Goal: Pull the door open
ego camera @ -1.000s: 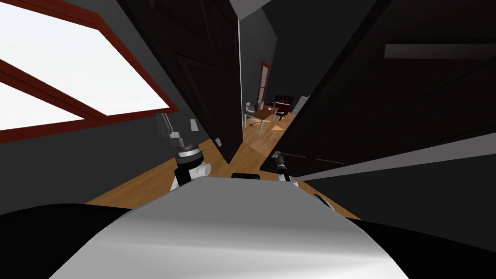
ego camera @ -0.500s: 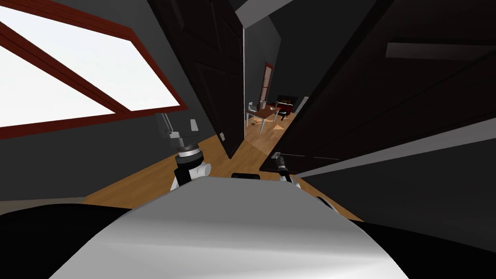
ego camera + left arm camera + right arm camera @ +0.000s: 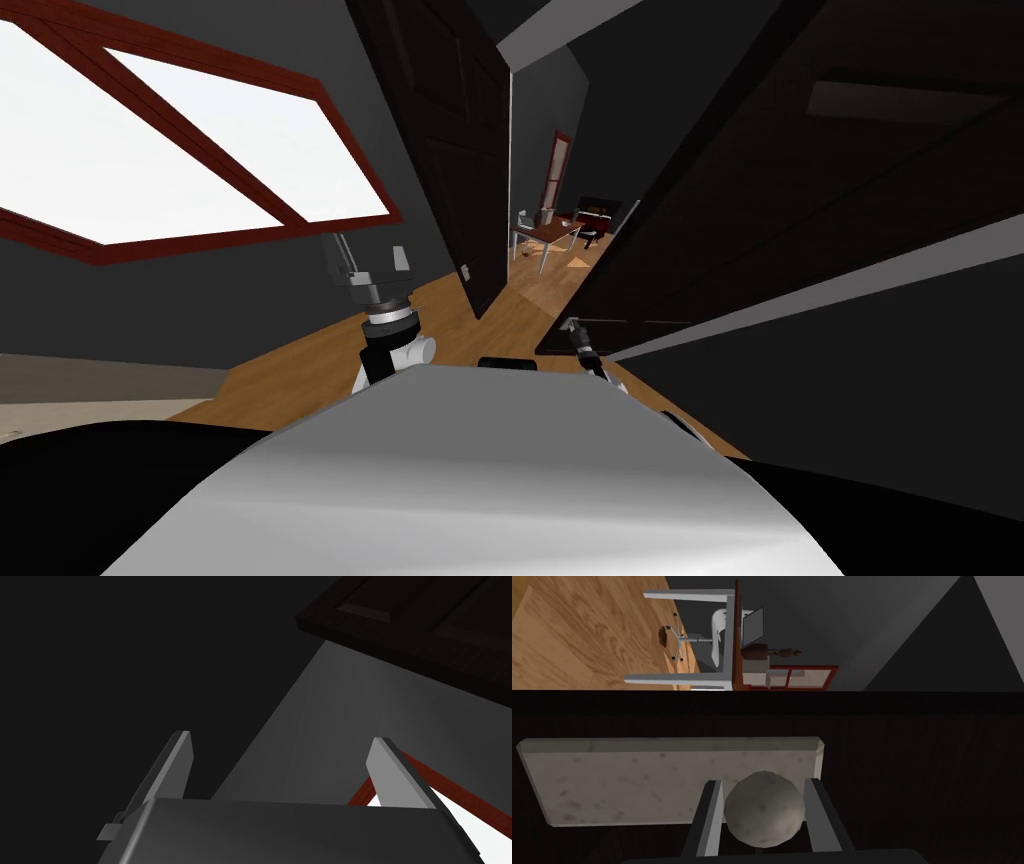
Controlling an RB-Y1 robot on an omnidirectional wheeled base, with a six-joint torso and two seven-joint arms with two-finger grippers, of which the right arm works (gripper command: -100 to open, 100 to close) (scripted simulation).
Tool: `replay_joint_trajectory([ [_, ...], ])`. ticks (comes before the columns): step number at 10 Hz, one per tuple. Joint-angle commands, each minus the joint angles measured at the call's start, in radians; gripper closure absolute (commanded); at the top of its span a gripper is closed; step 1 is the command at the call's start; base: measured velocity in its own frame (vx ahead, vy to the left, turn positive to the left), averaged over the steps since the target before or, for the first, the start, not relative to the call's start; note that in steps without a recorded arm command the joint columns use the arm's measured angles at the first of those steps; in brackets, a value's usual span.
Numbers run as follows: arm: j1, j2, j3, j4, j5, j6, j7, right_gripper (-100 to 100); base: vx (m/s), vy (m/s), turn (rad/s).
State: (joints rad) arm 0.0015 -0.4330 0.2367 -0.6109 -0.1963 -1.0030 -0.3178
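**Item 1. Right gripper** (image 3: 763,782). Its two fingers (image 3: 707,816) press against opposite sides of a round, mottled grey knob (image 3: 763,811), pinching it. In the head view it sits low at 1 o'clock, at the near lower corner of the door.

**Item 2. Knob.** It stands out from a pale, speckled rectangular plate (image 3: 627,781) that lies flat on the door's face (both have the same stone-like mottling). Knob and plate sit close to the door's free edge.

**Item 3. Door** (image 3: 760,220). Very dark brown and panelled, it sweeps from 1 o'clock out to 2 o'clock in the head view. It stands ajar, and the room beyond shows past its edge.

**Item 4. Gap at 12 o'clock.** It lies between the door and a second dark panelled leaf (image 3: 450,150) at 11 o'clock. A wood floor (image 3: 520,310) runs through it to a desk (image 3: 545,233) on pale legs. A white chair (image 3: 718,626) and a dark monitor (image 3: 753,625) are at the desk.

**Item 5. Left gripper** (image 3: 281,737). Its fingers are spread wide with nothing between them. The arm is raised at 11 o'clock, well apart from the knob.

**Item 6. Window** (image 3: 260,140). It has a red-brown frame and bright white panes, and sits at 10 o'clock in a dark grey wall.
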Motion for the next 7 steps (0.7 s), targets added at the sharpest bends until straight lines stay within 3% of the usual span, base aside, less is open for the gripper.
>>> replay_joint_trajectory([
  [1, 0.0, 0.0, 0.0, 0.0, 0.0, 0.0, 0.0, 100, -0.107, -0.019, 0.013],
  [2, 0.023, -0.019, 0.022, 0.002, 0.005, -0.035, -0.018, 100, -0.129, -0.033, 0.109],
  [7, 0.056, -0.05, 0.053, 0.001, 0.009, -0.09, -0.043, 100, -0.131, -0.053, 0.073],
])
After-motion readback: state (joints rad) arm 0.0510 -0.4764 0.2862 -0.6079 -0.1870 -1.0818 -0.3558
